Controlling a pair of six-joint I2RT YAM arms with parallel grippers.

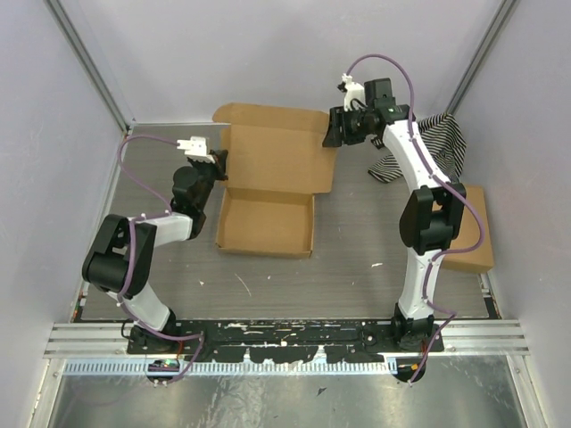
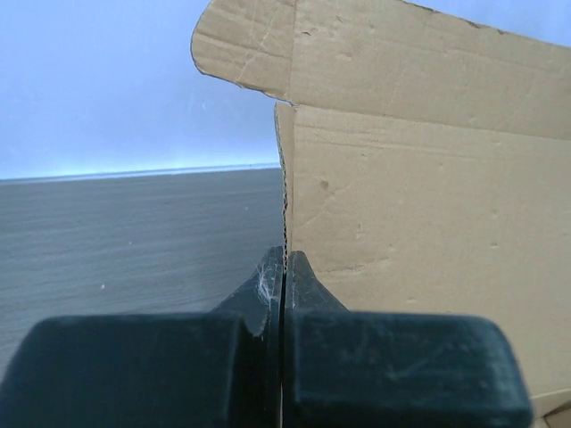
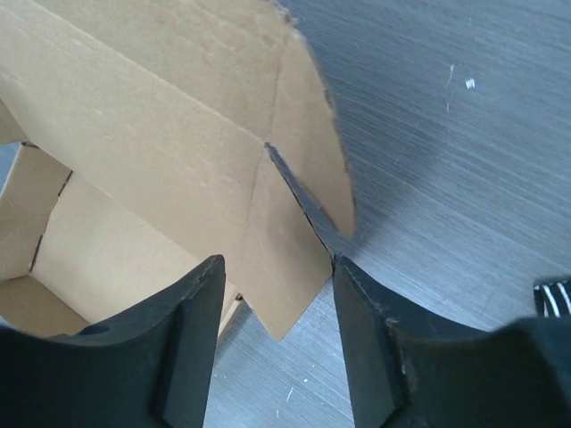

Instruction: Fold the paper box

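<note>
Cardboard pinched tight on the left: the left gripper (image 2: 284, 267) is clamped on the raised lid's side edge of the paper box (image 1: 268, 192), which sits between the two pincers. Over to the right, the right gripper (image 3: 278, 265) stands parted, a corner flap (image 3: 272, 241) between its fingers, seemingly unpinched. Lid-folding step, I'd say; next calls for creasing that flap inward.

The grey, wood-grained table (image 1: 268, 281) carries the paper box (image 1: 268, 223) near its middle, its tray base flat on the surface. A striped cloth (image 1: 446, 138) lies at the far right, and a second box (image 1: 475, 241) sits along the right edge.
</note>
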